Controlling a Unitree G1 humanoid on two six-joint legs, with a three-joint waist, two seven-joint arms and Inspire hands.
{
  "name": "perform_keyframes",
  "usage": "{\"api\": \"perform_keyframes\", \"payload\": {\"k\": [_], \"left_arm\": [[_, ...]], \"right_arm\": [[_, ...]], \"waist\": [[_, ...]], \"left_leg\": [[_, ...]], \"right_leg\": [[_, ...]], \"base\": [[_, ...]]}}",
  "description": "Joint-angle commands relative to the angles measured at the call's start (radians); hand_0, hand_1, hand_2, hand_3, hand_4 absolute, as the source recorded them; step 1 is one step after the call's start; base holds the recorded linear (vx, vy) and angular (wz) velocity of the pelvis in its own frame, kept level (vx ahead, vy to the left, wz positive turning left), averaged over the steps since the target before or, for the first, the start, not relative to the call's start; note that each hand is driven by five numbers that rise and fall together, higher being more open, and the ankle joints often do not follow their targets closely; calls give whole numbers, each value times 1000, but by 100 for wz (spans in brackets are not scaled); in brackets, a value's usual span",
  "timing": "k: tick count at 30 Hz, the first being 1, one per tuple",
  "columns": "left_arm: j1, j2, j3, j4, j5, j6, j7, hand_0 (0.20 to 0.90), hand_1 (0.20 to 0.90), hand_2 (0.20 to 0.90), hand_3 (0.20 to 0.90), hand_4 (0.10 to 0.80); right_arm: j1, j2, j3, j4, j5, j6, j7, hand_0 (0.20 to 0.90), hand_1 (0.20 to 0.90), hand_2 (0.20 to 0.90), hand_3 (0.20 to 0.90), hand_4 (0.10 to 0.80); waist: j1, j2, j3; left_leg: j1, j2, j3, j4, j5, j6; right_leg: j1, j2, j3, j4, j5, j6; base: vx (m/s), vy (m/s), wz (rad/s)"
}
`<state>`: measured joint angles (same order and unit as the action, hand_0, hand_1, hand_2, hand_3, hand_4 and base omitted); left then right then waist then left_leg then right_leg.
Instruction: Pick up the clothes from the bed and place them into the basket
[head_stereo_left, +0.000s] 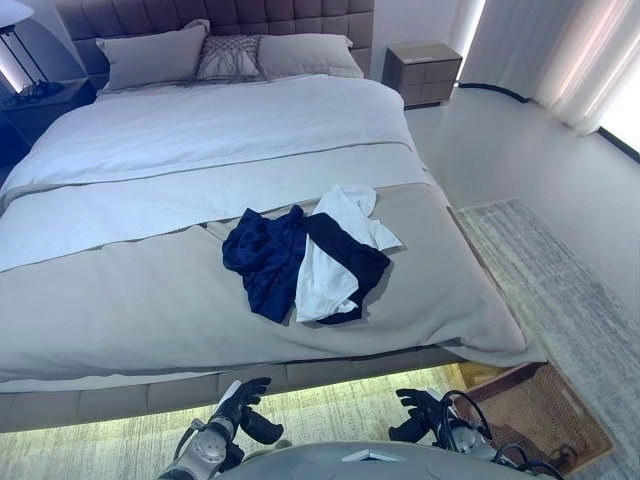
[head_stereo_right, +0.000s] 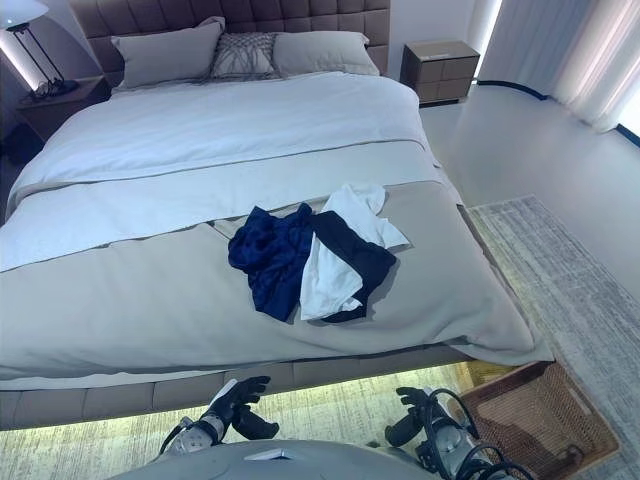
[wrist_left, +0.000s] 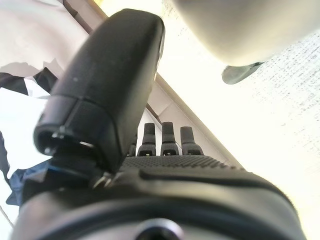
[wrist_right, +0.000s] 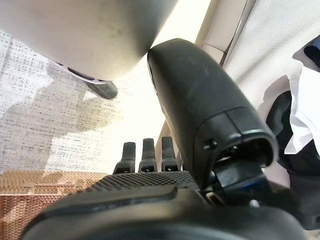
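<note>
A pile of clothes lies on the grey blanket near the foot of the bed (head_stereo_left: 120, 310): a navy blue garment (head_stereo_left: 265, 255), a white garment (head_stereo_left: 335, 250) and a black piece (head_stereo_left: 355, 265) under it. The brown wicker basket (head_stereo_left: 540, 410) stands on the floor off the bed's right foot corner. My left hand (head_stereo_left: 240, 405) and right hand (head_stereo_left: 420, 412) hang low in front of the bed's foot, well short of the clothes. Both are open and hold nothing, with straight fingers in the left wrist view (wrist_left: 165, 175) and the right wrist view (wrist_right: 145, 185).
Pillows (head_stereo_left: 155, 55) lie against the headboard. A nightstand (head_stereo_left: 422, 72) stands at the far right of the bed, a lamp (head_stereo_left: 20, 50) at the far left. A pale rug (head_stereo_left: 560, 290) covers the floor to the right, with curtains (head_stereo_left: 560, 50) beyond.
</note>
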<state>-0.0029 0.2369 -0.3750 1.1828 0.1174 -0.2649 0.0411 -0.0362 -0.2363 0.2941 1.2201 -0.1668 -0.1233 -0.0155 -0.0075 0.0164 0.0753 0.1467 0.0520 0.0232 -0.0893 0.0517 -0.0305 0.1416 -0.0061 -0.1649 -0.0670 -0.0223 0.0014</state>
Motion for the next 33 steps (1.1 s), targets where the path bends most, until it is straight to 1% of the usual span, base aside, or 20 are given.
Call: {"api": "perform_keyframes", "payload": {"k": [1,4,7,10,21,28,32,33], "left_arm": [[-83,-6,3,4,20,-34,15,900,900,900,900,800],[-80,-5,4,6,23,-37,16,900,900,900,900,800],[-80,-8,5,6,9,2,-22,900,900,900,900,800],[-79,-11,8,19,6,25,-18,900,900,900,900,800],[-86,-7,6,12,16,-22,9,900,900,900,900,800],[-84,-12,2,3,22,-47,30,900,900,900,900,800],[-94,-12,-3,-3,33,-54,70,900,900,900,900,800],[-99,-8,-5,-5,60,-59,102,900,900,900,900,800]], "right_arm": [[-69,3,40,27,17,3,-2,900,900,900,900,800],[-66,4,38,28,15,7,-4,900,900,900,900,800],[-63,3,34,28,18,15,-10,900,900,900,900,800],[-65,3,33,25,16,19,-21,900,900,900,900,800],[-71,-4,39,16,17,29,-18,900,900,900,900,800],[-77,-9,40,23,-5,31,-56,900,900,900,900,800],[-86,-14,45,20,-36,12,-77,900,900,900,900,800],[-92,-15,57,13,-48,-1,-94,900,900,900,900,800]], "waist": [[-1,-34,26],[-2,-35,26],[-2,-36,26],[-4,-36,29],[-6,-30,36],[-1,-24,40],[1,-20,44],[6,-18,46]], "left_leg": [[4,-46,26,2,-95,41],[5,-46,27,2,-95,41],[5,-45,30,2,-95,41],[4,-44,30,2,-93,41],[-3,-44,28,2,-90,41],[-3,-45,21,2,-89,39],[-4,-46,17,2,-87,39],[-6,-48,12,2,-86,40]], "right_leg": [[-16,-61,78,36,13,84],[-15,-60,80,33,14,83],[-16,-60,81,34,13,83],[-21,-59,84,37,15,82],[-30,-61,86,41,15,81],[-28,-65,81,44,11,80],[-31,-67,77,53,7,80],[-32,-69,73,54,6,79]], "base": [[7,8,-4],[9,4,-3],[0,0,0],[0,0,0],[-5,0,-1],[0,0,0],[-9,-5,1],[-39,-27,4]]}}
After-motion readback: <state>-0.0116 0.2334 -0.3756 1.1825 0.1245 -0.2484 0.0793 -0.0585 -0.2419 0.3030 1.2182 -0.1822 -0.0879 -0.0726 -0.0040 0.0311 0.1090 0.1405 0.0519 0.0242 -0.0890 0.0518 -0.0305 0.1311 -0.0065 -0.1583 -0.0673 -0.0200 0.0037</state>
